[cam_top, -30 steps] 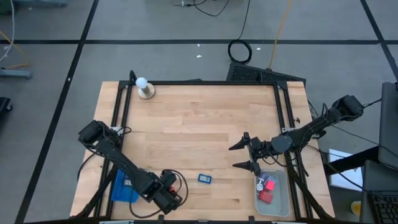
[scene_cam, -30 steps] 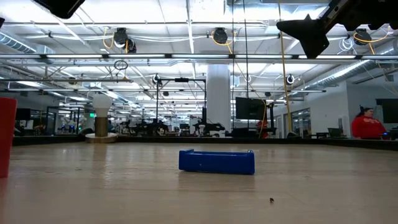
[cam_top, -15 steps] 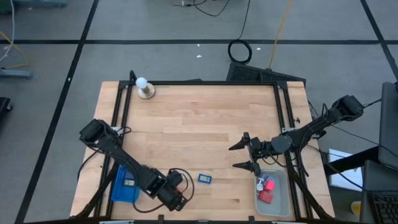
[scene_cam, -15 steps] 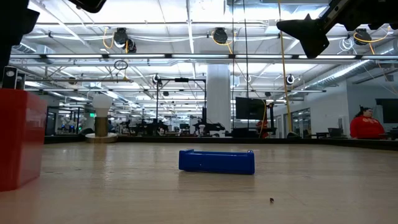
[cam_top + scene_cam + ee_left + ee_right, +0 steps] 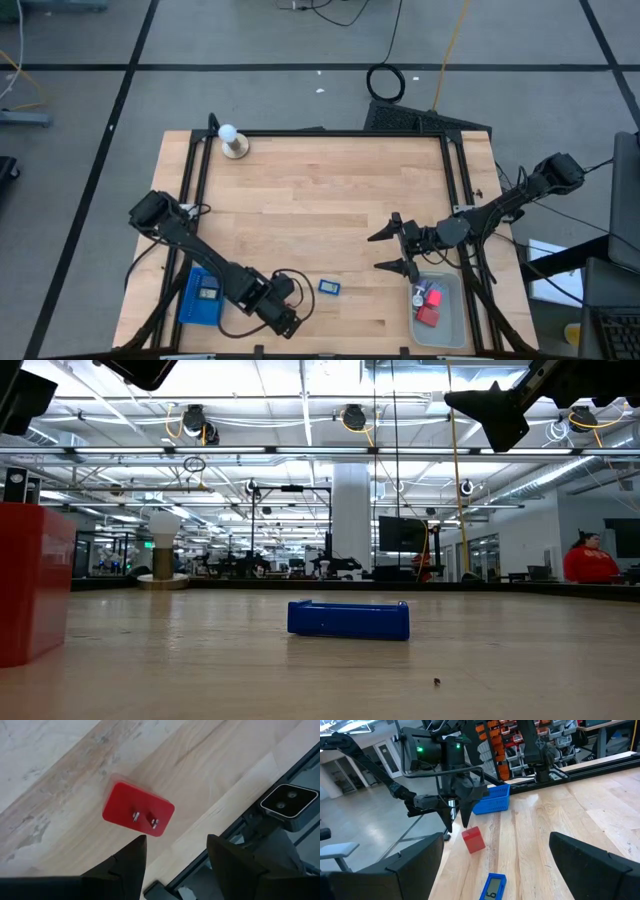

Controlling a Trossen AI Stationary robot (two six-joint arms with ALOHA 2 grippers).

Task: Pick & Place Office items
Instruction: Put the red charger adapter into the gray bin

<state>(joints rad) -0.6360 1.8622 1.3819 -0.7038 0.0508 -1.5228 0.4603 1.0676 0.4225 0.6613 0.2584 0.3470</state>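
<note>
2 open pincers: left pincer [image 5: 175,855] above red block [image 5: 138,809], right pincer [image 5: 392,250] near pale bin [image 5: 450,320].

From above, the left gripper [image 5: 283,318] hung near the tabletop's [image 5: 320,200] front edge, beside a blue tray [image 5: 201,297]. A small blue item [image 5: 329,286] lay alone. The right gripper [image 5: 393,250] stood spread next to the translucent bin [image 5: 450,318] holding red pieces [image 5: 429,312].
</note>
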